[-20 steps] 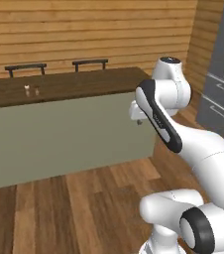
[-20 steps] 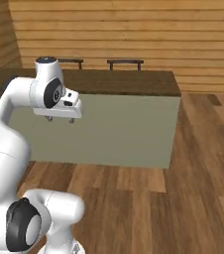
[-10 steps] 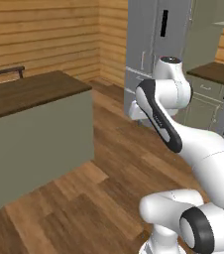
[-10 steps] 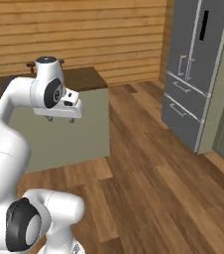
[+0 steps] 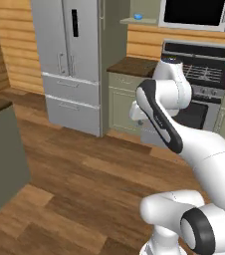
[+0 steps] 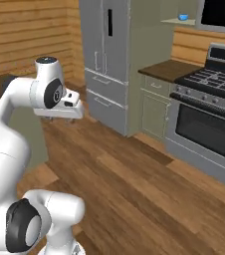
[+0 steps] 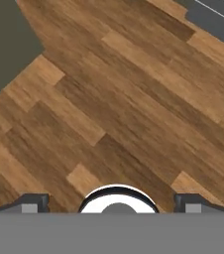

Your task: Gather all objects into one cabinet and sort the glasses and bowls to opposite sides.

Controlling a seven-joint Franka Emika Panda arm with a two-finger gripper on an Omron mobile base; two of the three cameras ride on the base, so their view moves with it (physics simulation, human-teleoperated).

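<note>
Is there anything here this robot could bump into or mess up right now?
Possibly. The blue bowl sits on a high shelf beside the fridge, so reaching it looks like a stretch. The arm's tool hangs open and empty over bare floor; a careless swing near the stove could strike it.
</note>
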